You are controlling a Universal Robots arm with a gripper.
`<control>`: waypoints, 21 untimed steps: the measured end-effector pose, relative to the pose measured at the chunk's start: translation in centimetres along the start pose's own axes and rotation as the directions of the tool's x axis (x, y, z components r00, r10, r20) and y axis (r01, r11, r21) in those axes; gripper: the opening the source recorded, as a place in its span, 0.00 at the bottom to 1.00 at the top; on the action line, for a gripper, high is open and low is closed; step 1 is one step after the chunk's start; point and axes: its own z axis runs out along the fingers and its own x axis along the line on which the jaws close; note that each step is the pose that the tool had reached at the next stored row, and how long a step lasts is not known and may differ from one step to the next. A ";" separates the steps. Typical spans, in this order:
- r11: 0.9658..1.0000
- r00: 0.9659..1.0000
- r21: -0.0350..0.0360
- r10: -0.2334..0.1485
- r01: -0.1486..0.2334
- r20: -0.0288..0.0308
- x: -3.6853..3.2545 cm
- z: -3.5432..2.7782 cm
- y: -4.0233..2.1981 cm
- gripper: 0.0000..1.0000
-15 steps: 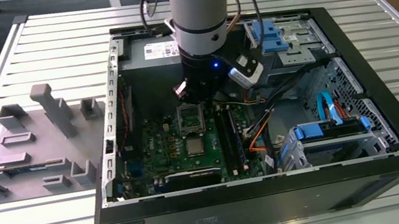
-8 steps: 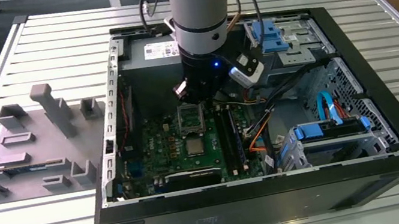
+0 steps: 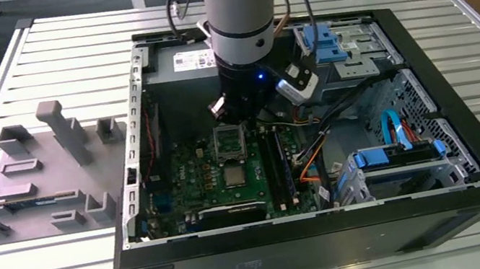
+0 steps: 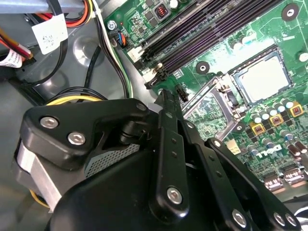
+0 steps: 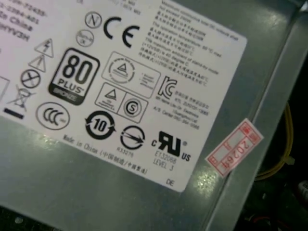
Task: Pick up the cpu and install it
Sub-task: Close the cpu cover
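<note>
Slatted metal tabletop (image 3: 32, 59) carries an open computer case (image 3: 478, 160) with its green motherboard (image 3: 194, 179) facing up; the cpu (image 3: 233, 174) lies flat on that board, at about six o'clock from the gripper (image 3: 234, 115) above the hinged socket frame (image 3: 229, 141). Whether the gripper's fingers are spread or closed, I cannot tell. Light, stiff and fragile by my judgement, the cpu (image 4: 265, 79) is best held by opposite edges, kept level.

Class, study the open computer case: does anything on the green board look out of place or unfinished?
Yes. The socket frame stands hinged open, while the cpu lies flat on the board beside it rather than under the frame. The gripper hangs above that frame.
</note>
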 end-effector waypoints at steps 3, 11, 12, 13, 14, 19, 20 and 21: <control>1.000 1.000 -0.001 -0.004 0.004 0.000 0.01 -0.32 -0.07 0.11; 1.000 1.000 -0.001 -0.009 0.009 0.000 0.08 -0.51 -0.23 0.11; 1.000 1.000 -0.001 -0.009 0.009 0.000 0.08 -0.51 -0.23 0.11; 1.000 1.000 -0.001 -0.011 0.011 0.000 0.08 -0.51 -0.23 0.11; 1.000 1.000 -0.002 -0.015 0.015 0.000 0.08 -0.51 -0.23 0.11; 0.999 0.999 -0.003 -0.041 0.041 -0.001 0.08 -0.61 -0.24 0.11; 0.999 0.999 -0.004 -0.045 0.045 -0.001 0.08 -0.65 -0.24 0.11; 0.999 0.999 -0.004 -0.048 0.048 -0.001 0.07 -0.70 -0.24 0.11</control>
